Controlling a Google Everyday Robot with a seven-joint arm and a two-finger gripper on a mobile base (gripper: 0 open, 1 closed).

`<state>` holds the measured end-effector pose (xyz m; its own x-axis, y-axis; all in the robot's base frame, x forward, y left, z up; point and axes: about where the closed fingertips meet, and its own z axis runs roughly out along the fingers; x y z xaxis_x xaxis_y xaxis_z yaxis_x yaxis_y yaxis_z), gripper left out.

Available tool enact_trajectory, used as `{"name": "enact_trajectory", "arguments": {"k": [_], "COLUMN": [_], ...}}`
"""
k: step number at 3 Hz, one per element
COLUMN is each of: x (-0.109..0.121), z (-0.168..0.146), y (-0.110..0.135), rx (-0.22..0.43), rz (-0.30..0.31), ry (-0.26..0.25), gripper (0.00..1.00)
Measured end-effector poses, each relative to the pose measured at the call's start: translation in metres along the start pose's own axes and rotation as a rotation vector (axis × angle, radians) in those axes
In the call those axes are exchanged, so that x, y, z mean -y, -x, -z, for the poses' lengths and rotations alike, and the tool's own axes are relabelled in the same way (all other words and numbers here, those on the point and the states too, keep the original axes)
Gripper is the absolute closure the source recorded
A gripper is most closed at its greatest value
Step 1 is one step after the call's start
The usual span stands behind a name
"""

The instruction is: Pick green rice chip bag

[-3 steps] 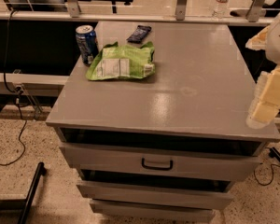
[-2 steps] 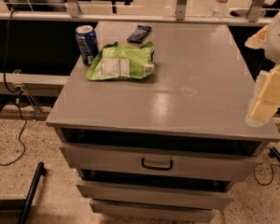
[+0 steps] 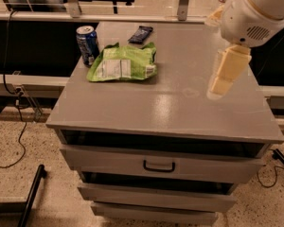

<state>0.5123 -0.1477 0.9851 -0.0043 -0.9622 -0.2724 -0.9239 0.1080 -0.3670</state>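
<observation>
The green rice chip bag [image 3: 124,63] lies flat on the grey cabinet top [image 3: 170,103] at the back left, its white label panels facing up. My gripper [image 3: 223,82] hangs from the white arm at the upper right, above the right part of the top and well to the right of the bag. It holds nothing.
A blue soda can [image 3: 87,44] stands upright just left of the bag. A small dark snack wrapper [image 3: 140,34] lies behind the bag. The cabinet has a drawer with a dark handle [image 3: 159,166] below the front edge. Cables and a dark bar lie on the floor at the left.
My arm and gripper have moved left, from the cabinet's right edge to over the right part of the top. The objects on the cabinet have not moved.
</observation>
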Motion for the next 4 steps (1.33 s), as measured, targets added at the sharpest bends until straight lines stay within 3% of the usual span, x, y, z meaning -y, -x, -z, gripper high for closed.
{"name": "enact_trajectory", "arguments": {"k": [1, 2, 3, 4], "x": [0.033, 0.078, 0.101, 0.119], "z": [-0.032, -0.096, -0.138, -0.182], "y": [0.043, 0.084, 0.099, 0.105], "rx": [0.054, 0.074, 0.071, 0.061], "rz": [0.063, 0.065, 0.038, -0.028], "ry": [0.005, 0.056, 0.098, 0.142], "gripper": [0.00, 0.00, 0.00, 0.01]}}
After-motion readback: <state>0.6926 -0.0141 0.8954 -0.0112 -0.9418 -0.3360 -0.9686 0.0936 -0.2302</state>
